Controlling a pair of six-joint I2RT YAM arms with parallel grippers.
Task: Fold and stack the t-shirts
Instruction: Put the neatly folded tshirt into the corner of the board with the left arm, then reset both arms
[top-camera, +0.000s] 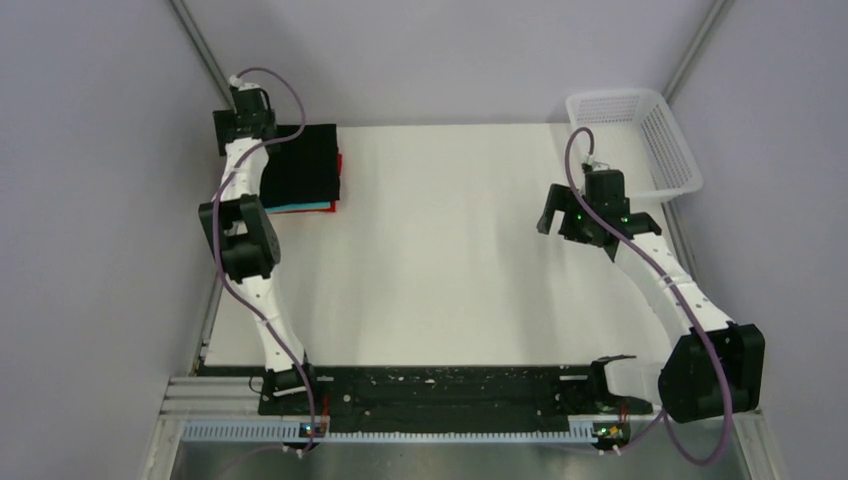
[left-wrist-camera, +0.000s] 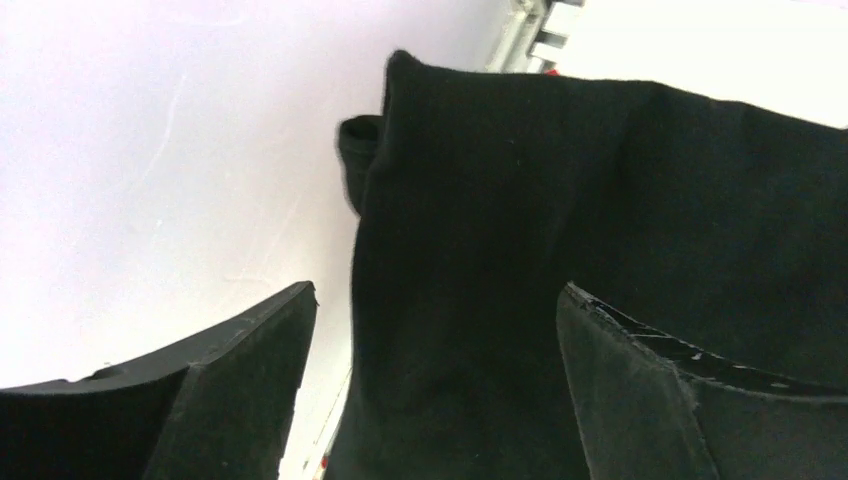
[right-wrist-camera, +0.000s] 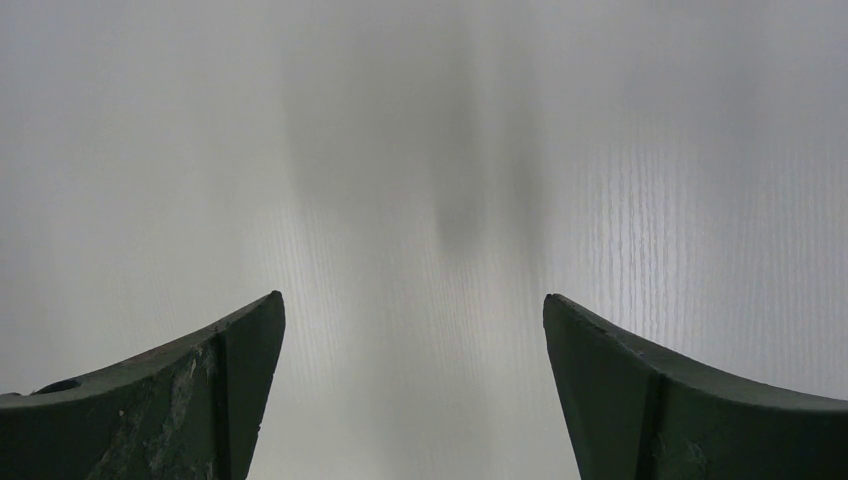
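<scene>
The black t-shirt (top-camera: 300, 165) lies folded on top of a stack at the far left of the table. A teal strip (top-camera: 295, 209) shows under its near edge and a red edge (top-camera: 339, 165) on its right side. The orange-yellow shirt is hidden. My left gripper (top-camera: 246, 128) is at the stack's back left corner. In the left wrist view it (left-wrist-camera: 437, 300) is open, and the black shirt's (left-wrist-camera: 600, 200) edge lies between its spread fingers. My right gripper (top-camera: 558, 215) is open and empty over bare table, as the right wrist view (right-wrist-camera: 415, 300) shows.
A white mesh basket (top-camera: 640, 140) stands at the table's back right corner, just beyond the right arm. Grey walls close in on the left and right. The white table (top-camera: 450, 260) stretches between the two arms.
</scene>
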